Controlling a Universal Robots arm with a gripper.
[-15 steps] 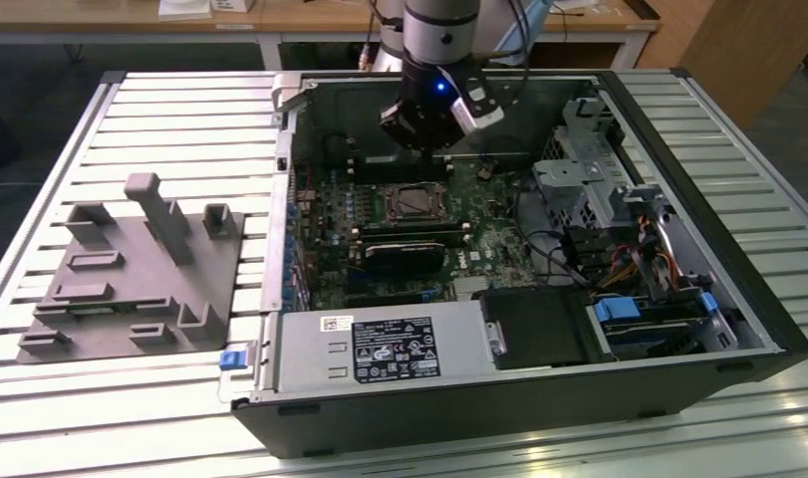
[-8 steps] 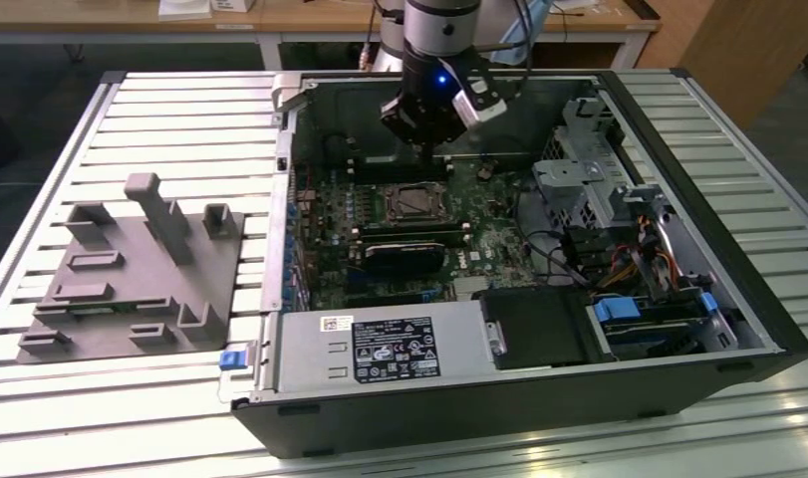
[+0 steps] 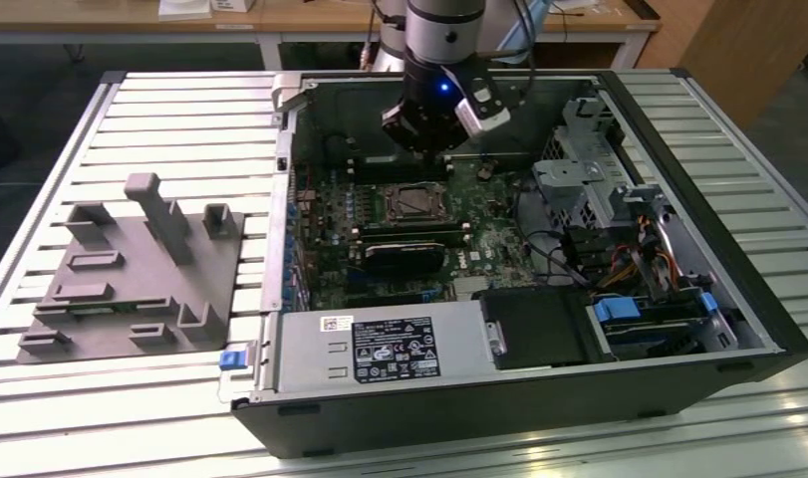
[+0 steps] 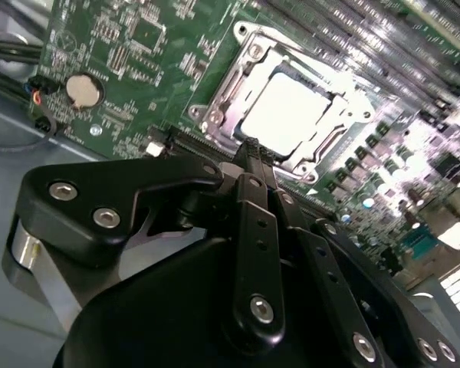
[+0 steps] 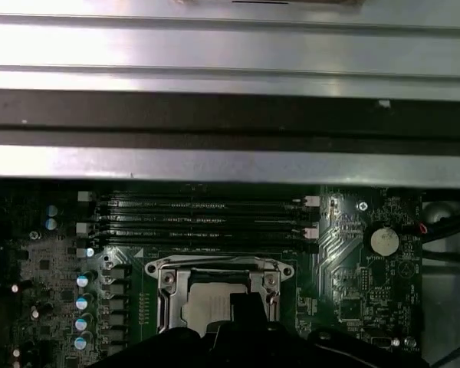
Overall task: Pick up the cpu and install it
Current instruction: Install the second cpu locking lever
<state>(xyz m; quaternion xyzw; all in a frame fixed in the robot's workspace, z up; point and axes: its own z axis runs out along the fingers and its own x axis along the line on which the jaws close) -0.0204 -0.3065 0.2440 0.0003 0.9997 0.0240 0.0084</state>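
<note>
Slatted metal table (image 3: 177,110) carries an opened computer case (image 3: 696,229), with the arm hanging over the board inside.

Black gripper (image 4: 249,147) hovers above the socket (image 4: 280,115), fingers drawn together to a narrow tip and holding nothing I can make out. Below it the cpu (image 4: 287,115) already lies flat in the socket, bright metal top up, framed by the steel bracket, probably so the pins line up. Memory slots (image 5: 203,222) run beside the socket. On the exterior view's left, a grey fixture plate (image 3: 118,289) lies well apart.
</note>
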